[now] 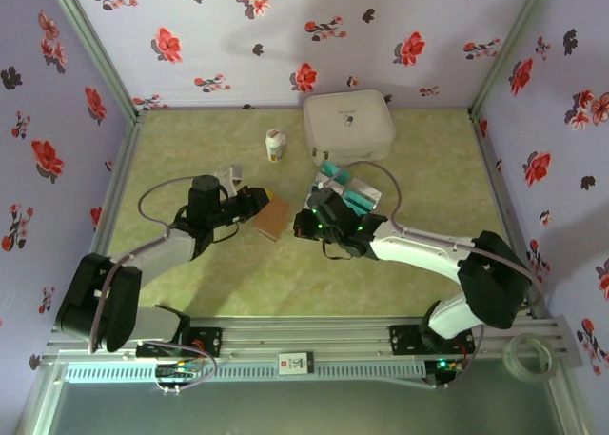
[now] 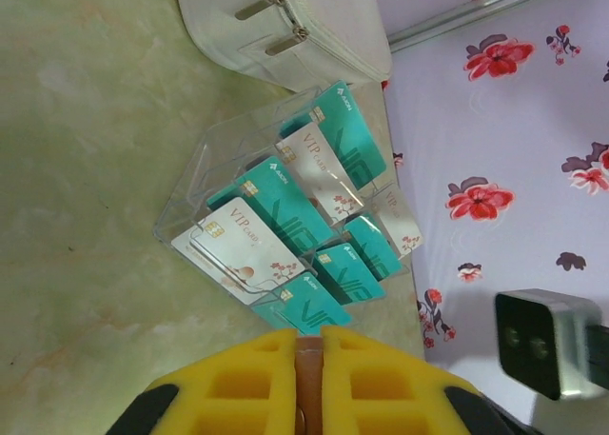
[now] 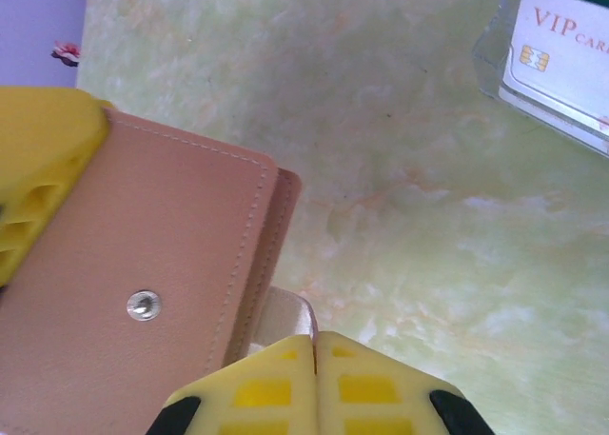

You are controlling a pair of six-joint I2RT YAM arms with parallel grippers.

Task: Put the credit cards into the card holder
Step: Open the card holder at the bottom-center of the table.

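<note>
Yellow-padded left gripper [image 2: 306, 345], at the bottom of its wrist view, has its jaws clamped on a thin brown edge of the card holder [image 3: 143, 254]. The holder is folded shut with its stitched outer face and a metal snap stud [image 3: 143, 305] showing. From above it sits near the middle of the table [image 1: 190, 159], between the two grippers.

At its other side the right gripper [image 3: 315, 345] has its jaws pressed together with no gap between the pads. A pale tab [image 3: 284, 311] pokes out from under the holder's corner, just ahead of those tips. Whether the tab is pinched cannot be told.

Well apart from the holder, to its right, the credit cards [image 2: 285, 207] stand in stepped rows inside a clear tray [image 2: 190, 183]. Most are teal; three white ones are lettered "VIP".

Just behind the tray lies a big white rounded case [image 2: 314, 26], its metal fittings turned toward the cards. A small white bottle [image 1: 275, 147] stands upright to the left of the case. Pale walls printed with red and black flowers [image 1: 304, 35] close in the green marbled table on three sides.
</note>
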